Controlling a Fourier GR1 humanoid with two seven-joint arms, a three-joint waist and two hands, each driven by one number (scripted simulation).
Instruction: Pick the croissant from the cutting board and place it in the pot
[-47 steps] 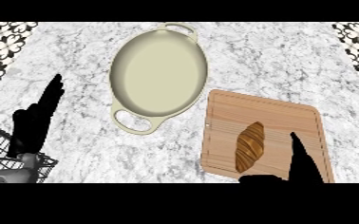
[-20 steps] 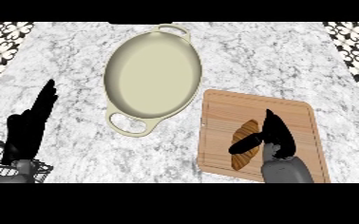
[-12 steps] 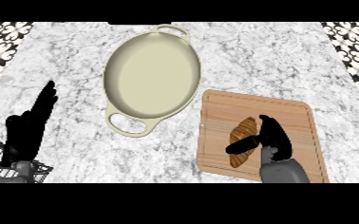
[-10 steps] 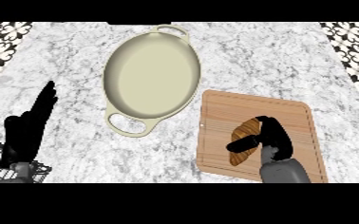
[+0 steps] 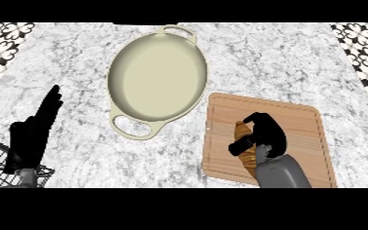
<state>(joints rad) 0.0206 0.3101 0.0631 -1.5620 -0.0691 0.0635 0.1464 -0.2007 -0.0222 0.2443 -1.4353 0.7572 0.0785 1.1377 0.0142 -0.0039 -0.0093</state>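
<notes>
Apparently one croissant (image 5: 241, 131), one pot (image 5: 158, 75)

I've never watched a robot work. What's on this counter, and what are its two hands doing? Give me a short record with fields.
surface: marbled counter
pot: cream, oval, two handles, nothing inside
cutting board: wooden, to the right of the pot and nearer the robot
croissant: on the cutting board, partly hidden by the hand
right hand: fingers curled round the croissant
left hand: open, resting at the lower left, fingers up
stage: croissant grasped, not yet in the pot
</notes>
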